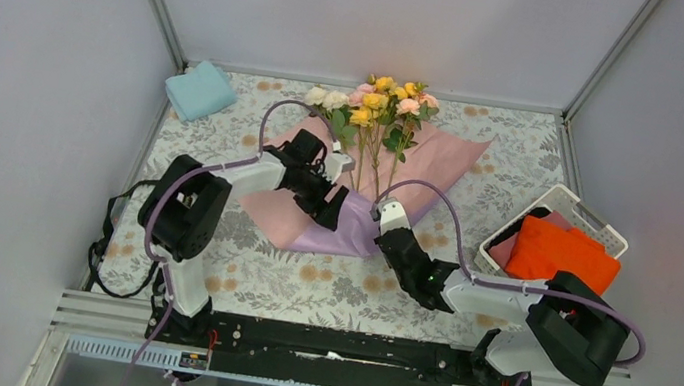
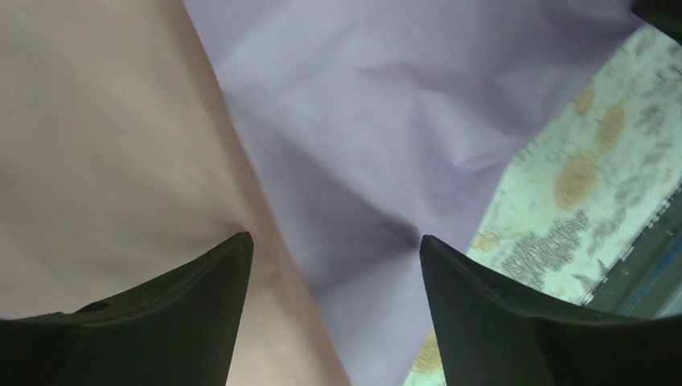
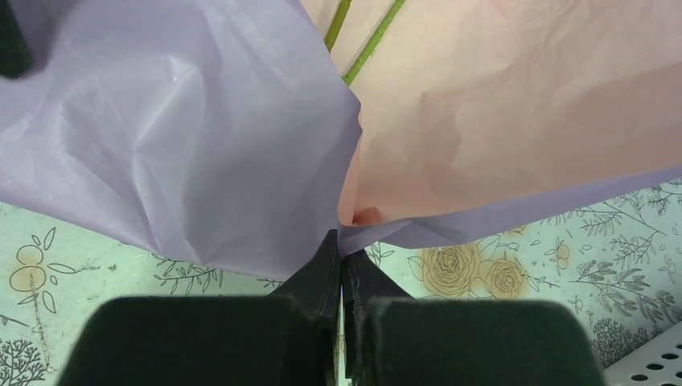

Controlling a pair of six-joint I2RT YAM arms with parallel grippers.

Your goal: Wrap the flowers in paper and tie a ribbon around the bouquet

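The flowers (image 1: 383, 103), yellow, pink and white, lie with their stems (image 3: 366, 48) down the middle of the paper (image 1: 443, 162). The sheet shows pink on top and lilac underneath. Its near left part is folded over, lilac side up (image 2: 386, 121). My left gripper (image 1: 330, 214) hovers open just over that fold, and its jaws (image 2: 334, 245) stand wide apart with nothing between them. My right gripper (image 1: 382, 237) is shut on the paper's near corner (image 3: 342, 241), where the lilac flap (image 3: 177, 145) meets the pink sheet. The ribbon is out of view.
A folded light blue cloth (image 1: 199, 90) lies at the back left. A white basket (image 1: 563, 206) at the right holds an orange cloth (image 1: 562, 254). A floral tablecloth (image 1: 305, 284) covers the table between the walls.
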